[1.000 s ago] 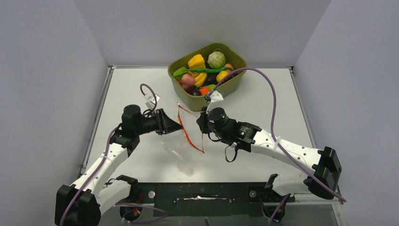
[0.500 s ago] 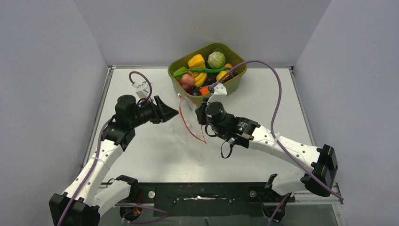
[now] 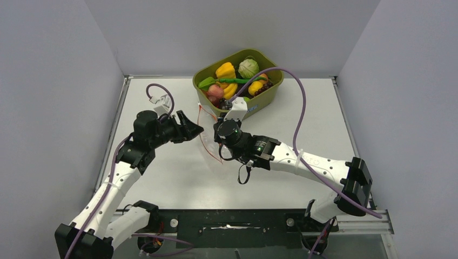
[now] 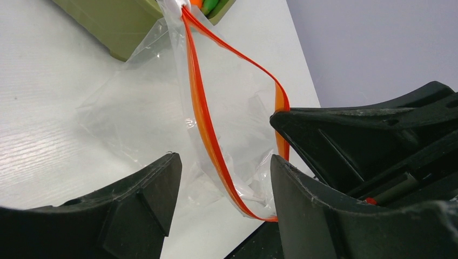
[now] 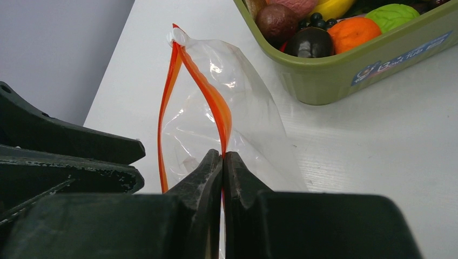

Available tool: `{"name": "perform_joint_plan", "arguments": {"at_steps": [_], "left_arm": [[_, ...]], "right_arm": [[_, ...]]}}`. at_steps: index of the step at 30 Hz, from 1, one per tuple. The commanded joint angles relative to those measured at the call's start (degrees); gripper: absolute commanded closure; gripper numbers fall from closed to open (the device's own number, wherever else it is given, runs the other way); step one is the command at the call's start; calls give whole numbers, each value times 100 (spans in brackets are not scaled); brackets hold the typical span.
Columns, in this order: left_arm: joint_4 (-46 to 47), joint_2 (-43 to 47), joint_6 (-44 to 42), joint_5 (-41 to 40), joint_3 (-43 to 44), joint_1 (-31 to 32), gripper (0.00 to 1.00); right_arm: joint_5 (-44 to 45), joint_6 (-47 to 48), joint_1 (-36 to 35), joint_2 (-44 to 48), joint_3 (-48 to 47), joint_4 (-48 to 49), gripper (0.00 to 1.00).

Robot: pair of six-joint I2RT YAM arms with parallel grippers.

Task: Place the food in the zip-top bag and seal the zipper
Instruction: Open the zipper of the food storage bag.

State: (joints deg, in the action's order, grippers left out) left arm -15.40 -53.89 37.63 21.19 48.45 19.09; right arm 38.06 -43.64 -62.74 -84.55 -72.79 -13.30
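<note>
Right gripper (image 5: 222, 156): clamped shut on one orange lip of the bag (image 5: 254, 124), held upright just beside the tub (image 3: 267, 97).
Left gripper (image 4: 224, 162): jaws wide, nothing gripped; the zipper (image 4: 201, 108) strip lies between them.
Food (image 3: 225, 70): all in the tub.
Risk: with one lip pinched, the mouth could sag shut or food be dropped outside.
Surface: white table (image 3: 162, 178), walled in grey.

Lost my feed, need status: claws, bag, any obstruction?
Left claw open, straddling zipper. Right claw shut on zipper. Zip-top bag empty, mouth agape; food in tub. No obstruction seen.
</note>
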Motion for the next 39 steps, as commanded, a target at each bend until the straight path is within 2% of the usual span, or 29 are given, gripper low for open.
{"name": "perform_joint_plan", "arguments": {"at_steps": [1, 5, 11, 16, 20, 25, 29, 34, 35, 39], "left_arm": [[-15, -101, -187, -425, -25, 16, 40], [-206, -133, -281, -765, 18, 28, 48], [-291, -104, -458, -1009, -56, 27, 71], [-197, -46, -523, -895, -137, 25, 84], [61, 35, -491, -774, -297, 24, 87], [437, -18, -254, -526, -502, 25, 71], [563, -137, -143, -435, -484, 24, 68], [590, -28, -195, -529, -493, 24, 97], [564, 21, -232, -609, -488, 17, 100], [81, 223, -556, -1199, -214, 18, 100]], "right_arm": [[292, -156, -52, 31, -305, 524, 100], [276, -220, -49, 32, -233, 547, 100], [152, -260, -54, 150, 44, 801, 100], [-49, -275, -34, 164, 231, 1000, 100], [-202, -282, -28, 205, 345, 1180, 100], [-304, -325, -19, 284, 451, 1348, 100], [-368, -376, 27, 332, 532, 1418, 100], [-459, -419, 117, 371, 657, 1377, 100], [-496, -424, 175, 377, 676, 1344, 100], [-583, -522, 385, 456, 814, 1276, 100]]}}
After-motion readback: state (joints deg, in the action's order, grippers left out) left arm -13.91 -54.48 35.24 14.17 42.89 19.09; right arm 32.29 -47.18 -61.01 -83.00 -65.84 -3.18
